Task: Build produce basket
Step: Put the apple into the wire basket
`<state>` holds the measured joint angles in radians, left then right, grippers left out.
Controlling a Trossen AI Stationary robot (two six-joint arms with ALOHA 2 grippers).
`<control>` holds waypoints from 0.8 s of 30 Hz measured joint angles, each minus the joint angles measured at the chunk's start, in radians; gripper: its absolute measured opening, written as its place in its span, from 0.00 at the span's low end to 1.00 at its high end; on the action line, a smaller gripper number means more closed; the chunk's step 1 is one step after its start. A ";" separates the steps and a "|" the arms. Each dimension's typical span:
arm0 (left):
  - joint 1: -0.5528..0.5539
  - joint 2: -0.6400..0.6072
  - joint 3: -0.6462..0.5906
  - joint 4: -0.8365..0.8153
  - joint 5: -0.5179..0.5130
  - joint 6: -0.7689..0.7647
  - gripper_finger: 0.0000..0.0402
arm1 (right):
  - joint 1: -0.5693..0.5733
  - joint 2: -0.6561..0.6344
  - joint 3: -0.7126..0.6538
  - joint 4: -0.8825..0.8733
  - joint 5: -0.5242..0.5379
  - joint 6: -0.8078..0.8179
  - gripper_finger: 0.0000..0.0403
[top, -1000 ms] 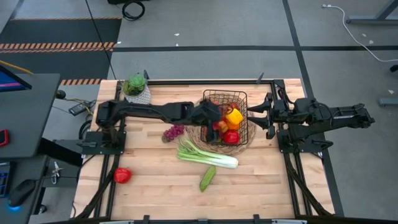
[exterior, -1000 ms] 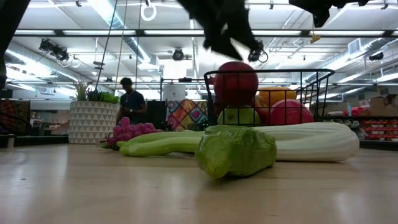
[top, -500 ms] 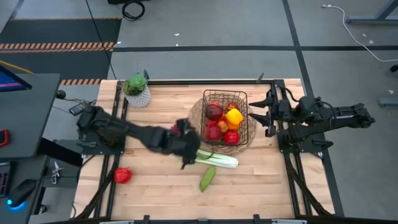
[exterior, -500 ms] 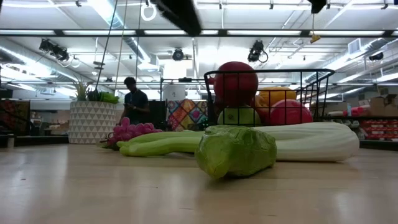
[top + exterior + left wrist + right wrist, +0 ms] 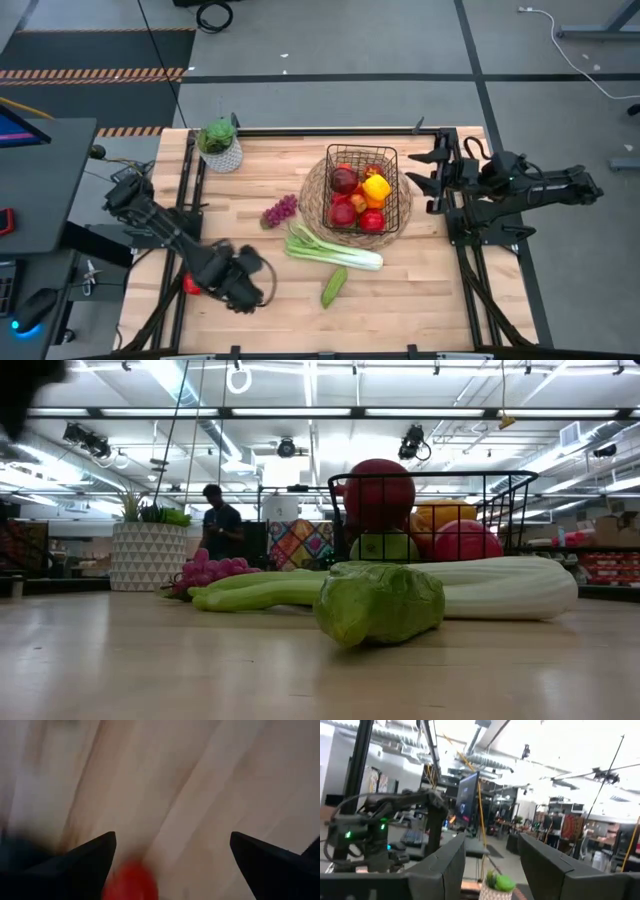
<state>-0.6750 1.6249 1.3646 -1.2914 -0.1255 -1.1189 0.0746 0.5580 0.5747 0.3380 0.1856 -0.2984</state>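
The black wire basket [image 5: 392,170] stands on a round woven mat [image 5: 315,192] at mid-table. It holds red apples [image 5: 344,180], a yellow pepper [image 5: 376,187] and other fruit. Purple grapes [image 5: 280,211], a pale-green leek [image 5: 335,252] and a green cucumber [image 5: 334,286] lie on the table, left of and nearer than the basket. A red round fruit [image 5: 189,285] lies near the table's near left corner. My left gripper [image 5: 240,287] is open and empty just beside it; the fruit shows blurred by the fingers in the left wrist view [image 5: 131,881]. My right gripper [image 5: 428,180] waits open at the table's right edge.
A leafy plant in a white pot [image 5: 220,143] stands at the far left corner. Bare wood lies along the near edge, to the right of the cucumber. In the low view the cucumber [image 5: 380,603] lies in front of the leek [image 5: 480,587]. A person [image 5: 218,520] stands in the room behind.
My left gripper has drawn back from above the basket and swept fast toward the table's near left corner, ending beside the red fruit. The fruit in the basket and on the table has stayed put.
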 joint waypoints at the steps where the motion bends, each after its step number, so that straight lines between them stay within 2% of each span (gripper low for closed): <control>1: -0.023 0.000 -0.001 -0.041 0.034 -0.080 1.00 | 0.000 0.006 0.000 0.020 -0.001 -0.007 0.47; 6: -0.133 0.001 -0.001 -0.168 0.085 -0.336 1.00 | 0.000 0.033 0.000 0.063 -0.004 -0.026 0.47; 10: -0.163 0.002 -0.035 -0.200 0.184 -0.416 1.00 | 0.000 0.049 0.000 0.080 -0.005 -0.037 0.47; 14: -0.184 0.002 -0.102 -0.195 0.425 -0.365 1.00 | 0.000 0.060 0.000 0.096 -0.007 -0.029 0.47; 16: -0.183 0.002 -0.135 -0.194 0.513 -0.322 1.00 | 0.000 0.064 0.000 0.096 -0.021 -0.015 0.47; 19: -0.160 0.002 -0.172 -0.152 0.555 -0.232 1.00 | 0.000 0.064 0.000 0.098 -0.052 0.003 0.47; 24: -0.115 0.002 -0.223 -0.110 0.561 -0.116 1.00 | 0.005 0.063 0.000 0.100 -0.057 0.021 0.47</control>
<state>-0.7897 1.6272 1.1417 -1.4016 0.4358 -1.2351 0.0794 0.6212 0.5747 0.4376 0.1284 -0.2774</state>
